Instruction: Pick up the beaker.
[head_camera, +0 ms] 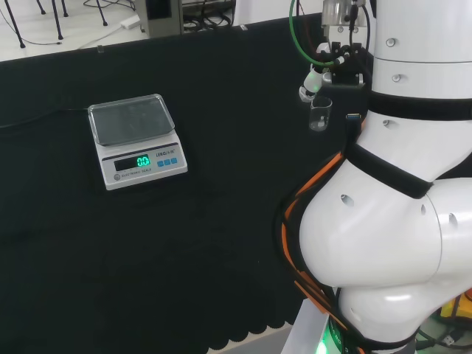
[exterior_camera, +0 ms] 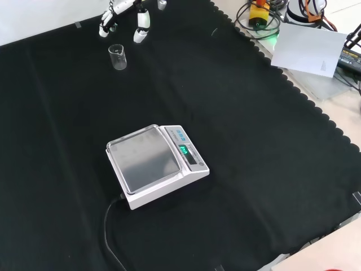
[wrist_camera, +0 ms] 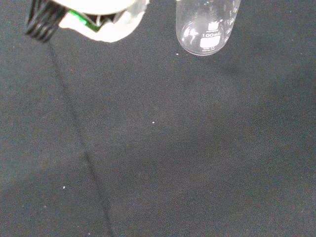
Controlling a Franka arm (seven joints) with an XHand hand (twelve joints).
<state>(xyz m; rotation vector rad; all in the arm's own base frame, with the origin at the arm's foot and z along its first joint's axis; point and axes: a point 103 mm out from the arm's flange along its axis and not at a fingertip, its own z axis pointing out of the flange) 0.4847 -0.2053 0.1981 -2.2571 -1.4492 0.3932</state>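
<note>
One beaker (exterior_camera: 118, 56) stands upright on the black-clothed surface (exterior_camera: 254, 141), near the top-left corner in the front view; in the head view you find it at (head_camera: 320, 114), just left of the arm's white links (head_camera: 398, 221). The robot hand (exterior_camera: 125, 17) hangs just above and beside it, apart from the glass, fingers straight-ish and released, grasping nothing. Fingertips (exterior_camera: 141, 35) point down toward the cloth, w/ the beaker below and slightly left of them in the front view.

Risks, as you'd judge from here:
- Glass is clear and light; a fingertip that meets the rim before the others close could tip it or skid it along the cloth.
- Approach from above w/ fingers off-centre could push the beaker sideways, not enclose it.
- Smooth wall: a pinch set too high near the lip may let it slip or rotate on lift.
- Scale (exterior_camera: 155, 164) sits well apart from the beaker, so no collision risk there.

Hard to make out:
- Palm and thumb are cut off at the front view's top edge; in the head view the arm covers much of the robot hand, so you can't judge exact finger spread.
- Wrist view shows the beaker's lower part w/ its top cut off; a blurred white part of the robot hand sits near it.
- Contents: looks empty, but clear glass makes that approx. only.
</note>
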